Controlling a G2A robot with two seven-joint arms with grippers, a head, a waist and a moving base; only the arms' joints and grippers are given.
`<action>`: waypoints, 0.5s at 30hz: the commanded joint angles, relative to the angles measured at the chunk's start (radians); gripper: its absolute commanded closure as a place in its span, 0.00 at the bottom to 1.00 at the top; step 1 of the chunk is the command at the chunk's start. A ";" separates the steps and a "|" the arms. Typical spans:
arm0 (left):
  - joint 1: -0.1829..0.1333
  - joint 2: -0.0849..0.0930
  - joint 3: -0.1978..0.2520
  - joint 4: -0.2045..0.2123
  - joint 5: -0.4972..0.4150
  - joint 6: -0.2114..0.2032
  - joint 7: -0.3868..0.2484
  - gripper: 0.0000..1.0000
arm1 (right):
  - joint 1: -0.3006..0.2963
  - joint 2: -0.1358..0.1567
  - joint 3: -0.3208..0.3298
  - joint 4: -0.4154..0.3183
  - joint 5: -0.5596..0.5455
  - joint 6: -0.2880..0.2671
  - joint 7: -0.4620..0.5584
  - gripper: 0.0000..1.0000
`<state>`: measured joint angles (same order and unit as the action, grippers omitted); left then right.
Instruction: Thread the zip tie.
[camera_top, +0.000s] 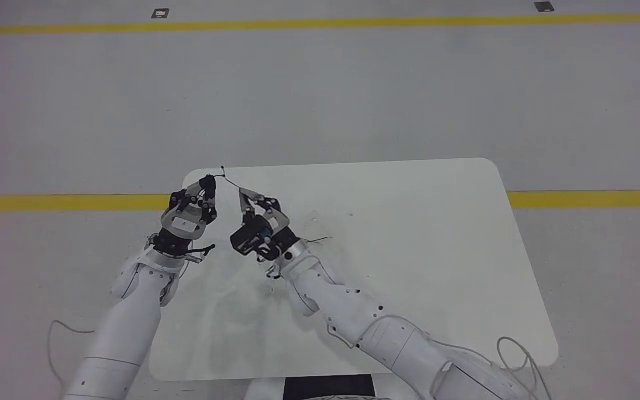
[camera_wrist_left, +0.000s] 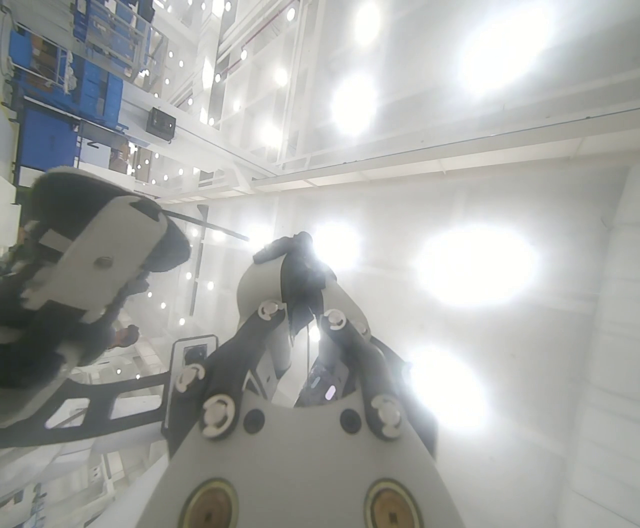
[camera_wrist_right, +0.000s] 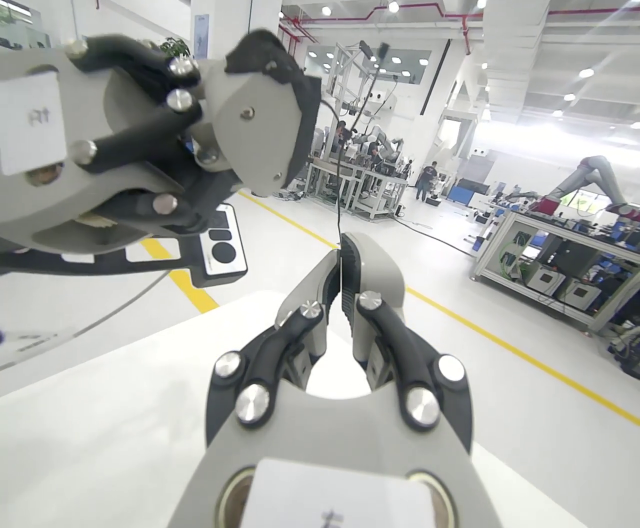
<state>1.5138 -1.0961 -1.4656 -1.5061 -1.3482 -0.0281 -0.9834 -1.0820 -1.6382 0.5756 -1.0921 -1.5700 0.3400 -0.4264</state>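
Note:
A thin black zip tie (camera_top: 228, 179) hangs in the air between my two grippers, above the table's far left corner. My right gripper (camera_wrist_right: 341, 256) is shut on one end of the zip tie (camera_wrist_right: 340, 200), which rises from its fingertips and curves toward the left gripper (camera_wrist_right: 280, 60) close by. My left gripper (camera_wrist_left: 292, 246) is shut on the other part of the tie, and a dark strand of the zip tie (camera_wrist_left: 215, 227) crosses to the right gripper (camera_wrist_left: 100, 240) beside it. From above, the left gripper (camera_top: 209, 183) and the right gripper (camera_top: 243, 199) stand a short gap apart.
The white table (camera_top: 420, 250) stretches bare to the right of both arms. A small thin dark piece (camera_top: 318, 238) lies on it near the right forearm. A yellow floor line (camera_top: 570, 199) runs behind the table's far edge.

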 joint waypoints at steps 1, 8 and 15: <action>0.000 0.000 0.000 0.000 0.000 0.000 0.000 1.00 | -0.002 0.005 -0.001 -0.002 0.000 0.000 0.007 1.00; 0.000 0.000 0.000 0.000 0.000 0.000 0.000 1.00 | 0.006 0.020 -0.019 0.005 0.000 0.000 0.037 1.00; 0.000 0.000 0.000 0.000 0.000 0.000 0.000 1.00 | 0.009 0.032 -0.028 0.010 0.000 0.000 0.064 1.00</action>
<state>1.5138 -1.0961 -1.4656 -1.5061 -1.3482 -0.0281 -0.9834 -1.0733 -1.6073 0.5480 -1.0828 -1.5700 0.3400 -0.3641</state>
